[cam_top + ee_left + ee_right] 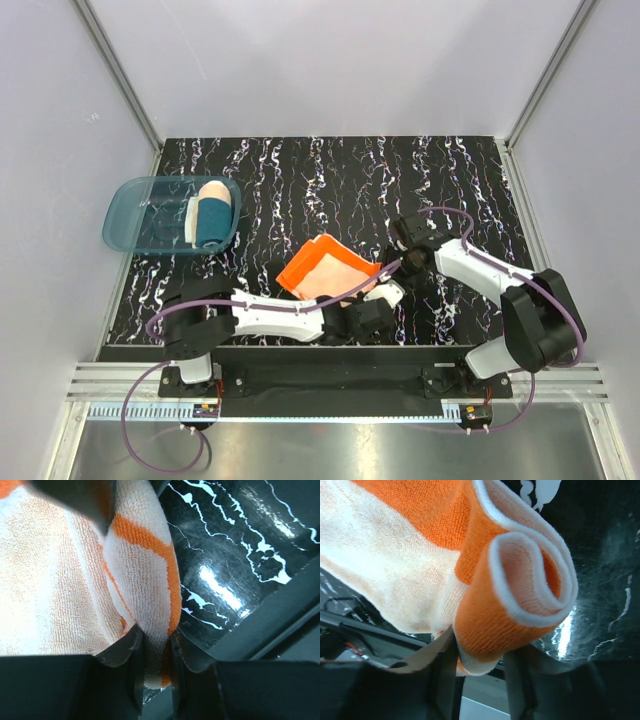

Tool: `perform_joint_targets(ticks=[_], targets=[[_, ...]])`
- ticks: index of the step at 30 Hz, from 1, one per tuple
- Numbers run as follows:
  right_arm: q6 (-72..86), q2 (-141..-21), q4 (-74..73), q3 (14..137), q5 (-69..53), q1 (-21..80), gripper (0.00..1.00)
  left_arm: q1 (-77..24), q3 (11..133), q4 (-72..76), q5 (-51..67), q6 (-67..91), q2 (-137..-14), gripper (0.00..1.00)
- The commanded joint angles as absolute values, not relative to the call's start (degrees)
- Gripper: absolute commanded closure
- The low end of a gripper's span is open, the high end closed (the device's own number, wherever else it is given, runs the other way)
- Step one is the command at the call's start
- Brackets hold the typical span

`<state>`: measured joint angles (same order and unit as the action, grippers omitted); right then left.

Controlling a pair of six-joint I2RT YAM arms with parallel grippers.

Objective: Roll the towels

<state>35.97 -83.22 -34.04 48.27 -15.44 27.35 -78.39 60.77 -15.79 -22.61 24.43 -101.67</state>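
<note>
- Pale grey panels wall in a black, white-veined, marble-pattern counter; both arm bases sit at its near edge.
- A small orange terry-cloth towel with a cream reverse sits mid-counter between the two arms. Any lettering on it is too indistinct to read.
- The left pincer is closed on a fold at the orange towel's edge. Cloth fills the narrow slot between its dark fingers. A blurred dark shape at the top of the wrist view cannot be identified.
- The right pincer is opening around a loosely curled, white-hemmed end of the same towel. Cloth presses against both fingers, and the fingertips are hidden beneath it.
- From overhead, both pincers are largely masked by their own wrists and by the towel, so the jaws show only in the wrist views.
- A rolled teal-blue cloth towel, cream end showing, rests inside a translucent blue plastic tray at the counter's far left, well apart from both arms. How tightly it is rolled cannot be judged.
</note>
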Motion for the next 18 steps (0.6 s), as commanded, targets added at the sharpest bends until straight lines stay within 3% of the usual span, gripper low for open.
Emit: perform_joint_targets(ticks=[1,3,6,14,18], targets=[[33.93,-84.46,-36.82,52.29,-11.79,27.77,0.53,-77.17,60.47,-16.34,-12.33,25.84,-99.41,0.93],[33.75,-84.90,-37.96,54.30,-9.77,27.60,0.33,-75.85,59.77,-16.35,-10.47,26.98,-98.27,0.93],[32.96,-85.16,-40.95,58.44,-6.33,26.20,0.24,-73.40,58.10,-15.38,-5.64,28.65,-96.60,0.93],[29.80,-85.08,-50.09,74.51,-1.59,17.94,0.20,-66.80,55.64,-13.63,2.80,31.02,-93.43,0.93],[29.97,-82.54,-47.13,74.10,-3.94,17.14,0.23,-62.76,52.30,-9.50,10.09,33.39,-92.55,0.93]])
